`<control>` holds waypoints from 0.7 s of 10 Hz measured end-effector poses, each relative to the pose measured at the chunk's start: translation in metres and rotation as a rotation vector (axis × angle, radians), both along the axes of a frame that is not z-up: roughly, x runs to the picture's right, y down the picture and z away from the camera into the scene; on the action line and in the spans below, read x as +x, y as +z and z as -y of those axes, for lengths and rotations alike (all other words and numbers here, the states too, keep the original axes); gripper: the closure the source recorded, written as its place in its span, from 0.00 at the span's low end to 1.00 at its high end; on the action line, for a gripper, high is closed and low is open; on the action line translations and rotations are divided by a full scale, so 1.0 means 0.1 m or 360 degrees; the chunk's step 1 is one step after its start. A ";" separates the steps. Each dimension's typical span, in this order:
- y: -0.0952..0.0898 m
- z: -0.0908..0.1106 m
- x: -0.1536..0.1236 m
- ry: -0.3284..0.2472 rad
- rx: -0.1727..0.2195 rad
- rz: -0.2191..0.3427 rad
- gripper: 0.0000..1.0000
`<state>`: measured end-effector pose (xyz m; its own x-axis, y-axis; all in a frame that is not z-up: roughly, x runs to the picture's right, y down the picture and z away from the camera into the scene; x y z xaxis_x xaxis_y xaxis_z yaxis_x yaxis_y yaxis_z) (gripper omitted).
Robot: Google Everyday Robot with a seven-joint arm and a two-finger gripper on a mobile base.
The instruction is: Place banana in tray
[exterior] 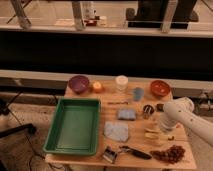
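The banana [152, 135], a small pale yellow bunch, lies on the wooden table near the right edge, partly covered by my arm. My gripper [161, 130] is at the end of the white arm [175, 115], which reaches in from the right, and it sits right over the banana. The green tray [75, 125] is rectangular and empty, and it stands on the left half of the table, well apart from the banana.
A blue-grey cloth [116, 131] and a blue sponge [126, 114] lie between tray and banana. Dark grapes [170, 152] and a black-handled tool [135, 151] lie at the front. A purple bowl [78, 83], orange [97, 87], white cup [121, 82], blue cup [138, 93], brown bowl [160, 88] and dark can [147, 109] stand behind.
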<state>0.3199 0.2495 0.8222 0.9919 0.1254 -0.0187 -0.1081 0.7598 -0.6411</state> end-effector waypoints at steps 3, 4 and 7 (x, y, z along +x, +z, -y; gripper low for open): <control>0.00 0.02 -0.02 -0.0014 0.0013 -0.0005 0.20; -0.01 0.03 0.00 -0.0015 0.0021 -0.0013 0.20; -0.08 0.08 0.03 -0.0014 0.0059 -0.0031 0.20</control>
<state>0.3229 0.2419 0.8139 0.9925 0.1179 -0.0334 -0.1137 0.7840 -0.6102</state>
